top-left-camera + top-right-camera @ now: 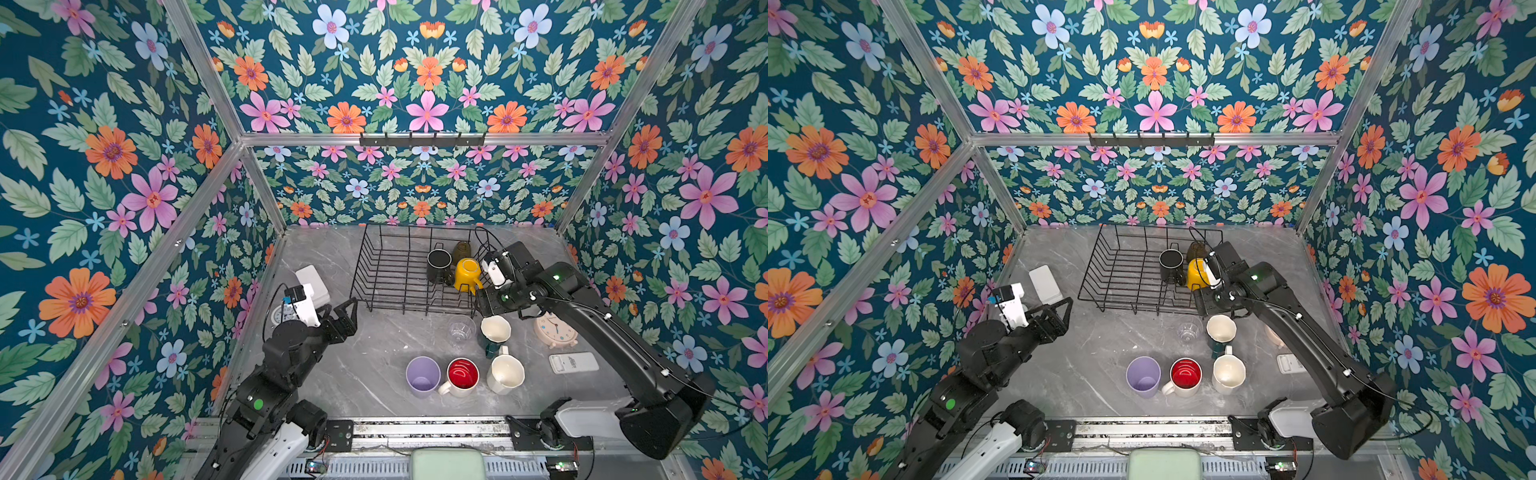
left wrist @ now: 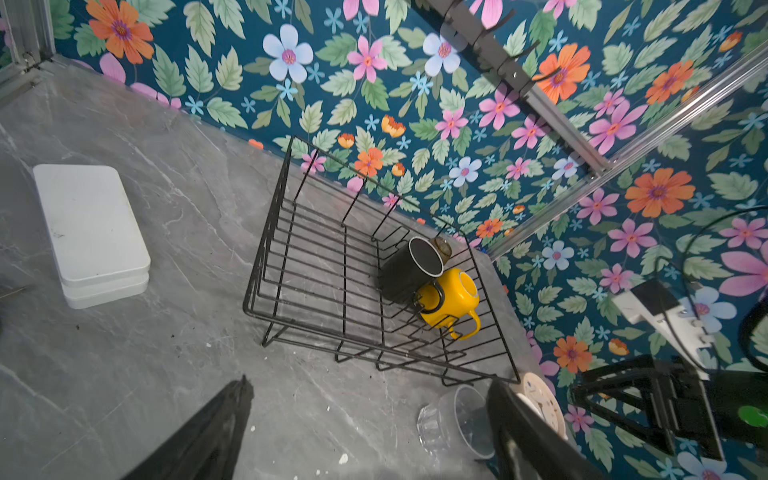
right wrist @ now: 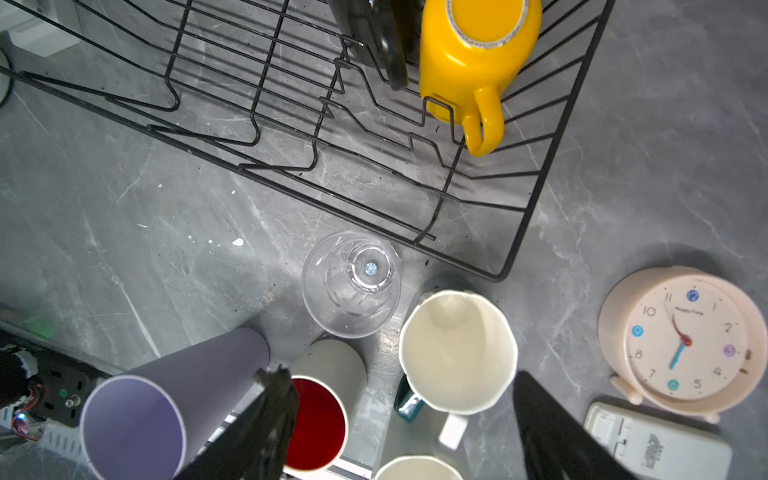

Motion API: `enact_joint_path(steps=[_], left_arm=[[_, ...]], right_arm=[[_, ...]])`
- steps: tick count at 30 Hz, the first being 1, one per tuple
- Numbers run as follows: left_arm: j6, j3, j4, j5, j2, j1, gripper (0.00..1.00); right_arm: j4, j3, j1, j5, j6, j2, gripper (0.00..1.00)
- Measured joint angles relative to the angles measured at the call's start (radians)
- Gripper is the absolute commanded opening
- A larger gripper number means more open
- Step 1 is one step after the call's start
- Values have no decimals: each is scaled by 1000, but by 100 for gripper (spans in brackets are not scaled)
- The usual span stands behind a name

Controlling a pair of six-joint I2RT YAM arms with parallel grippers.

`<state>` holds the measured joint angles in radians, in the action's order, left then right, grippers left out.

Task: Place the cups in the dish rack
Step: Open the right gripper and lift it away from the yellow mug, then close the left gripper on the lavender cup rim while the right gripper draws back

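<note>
The black wire dish rack [image 1: 386, 266] stands at the back and holds a black mug [image 1: 439, 264], an amber tumbler [image 1: 461, 250] and an upturned yellow mug [image 1: 467, 274]. In front of it on the table stand a clear glass [image 1: 460, 330], a dark green mug [image 1: 495, 331] with a cream inside, a cream mug [image 1: 505, 374], a white red-inside mug [image 1: 462, 375] and a lilac tumbler [image 1: 423, 376]. My right gripper [image 3: 399, 376] hangs open just above the dark green mug [image 3: 457, 349], its fingers either side. My left gripper [image 2: 370, 384] is open and empty over bare table left of the rack.
A flat white box [image 1: 313, 282] lies at the left beside my left arm. A pale pink alarm clock [image 1: 555, 330] and a flat white remote-like device [image 1: 573, 363] sit at the right, under my right arm. Floral walls close in on three sides.
</note>
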<state>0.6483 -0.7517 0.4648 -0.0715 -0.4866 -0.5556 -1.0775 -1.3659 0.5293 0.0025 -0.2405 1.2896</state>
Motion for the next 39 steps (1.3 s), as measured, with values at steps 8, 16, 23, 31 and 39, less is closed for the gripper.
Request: enact_joint_path(steps=[8, 16, 23, 31, 39], left_arm=[[-7, -47, 113, 245, -157, -17, 72], [30, -43, 138, 307, -199, -172, 69], [61, -38, 166, 248, -250, -356, 68], [90, -63, 228, 158, -357, -523, 68], [104, -127, 266, 86, -520, -648, 68]], right_arm=[[21, 98, 1, 7, -61, -107, 82], [41, 123, 1, 5, -89, -112, 82], [54, 112, 1, 7, -89, -106, 82], [56, 117, 0, 8, -89, -106, 82], [56, 132, 1, 9, -88, -113, 82]])
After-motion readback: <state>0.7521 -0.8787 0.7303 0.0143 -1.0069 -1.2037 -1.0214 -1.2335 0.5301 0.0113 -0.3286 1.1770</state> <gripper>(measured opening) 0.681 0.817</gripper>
